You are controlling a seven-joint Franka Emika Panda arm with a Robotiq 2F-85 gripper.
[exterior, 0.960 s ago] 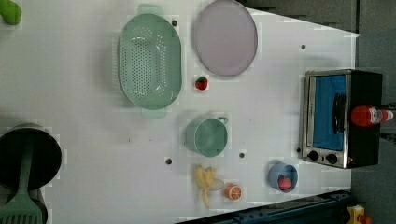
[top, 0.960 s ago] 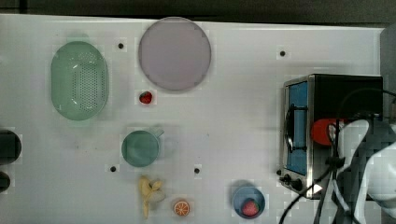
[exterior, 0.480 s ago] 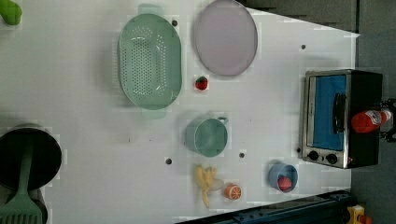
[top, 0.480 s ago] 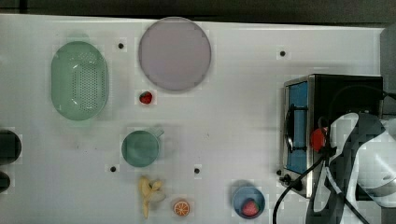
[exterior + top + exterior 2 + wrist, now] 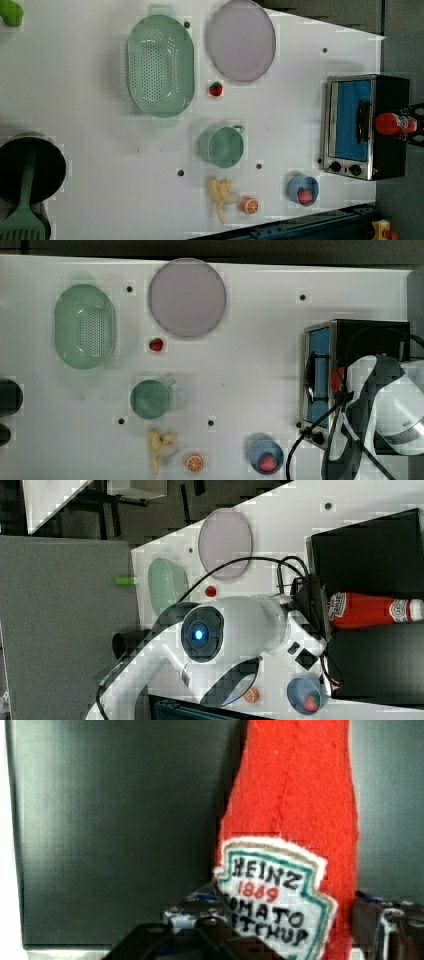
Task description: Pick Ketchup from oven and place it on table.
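Observation:
The ketchup point(image 5: 395, 123), a red bottle with a white-and-red label, lies on the black top of the oven point(image 5: 365, 125). In the right view the ketchup point(image 5: 370, 610) sticks out from under my white arm point(image 5: 235, 630). My gripper point(image 5: 285, 920) has a finger point(image 5: 200, 912) against each side of the ketchup point(image 5: 295, 820), shut on it. From the top view my arm point(image 5: 385, 400) covers the oven's point(image 5: 360, 337) right part, and a bit of the red ketchup point(image 5: 338, 377) shows. The white table point(image 5: 250, 365) spreads to the top view's left.
On the table stand a lilac plate point(image 5: 186, 296), a green colander point(image 5: 85, 325), a green mug point(image 5: 150, 398), a strawberry point(image 5: 156, 344), a banana point(image 5: 161, 445), an orange half point(image 5: 194, 462) and a blue bowl point(image 5: 266, 456). A black pot with a spatula point(image 5: 27, 170) sits at the left view's lower left.
My arm has come further over the oven in the top view and now covers most of the ketchup. The fingers have closed in onto the bottle.

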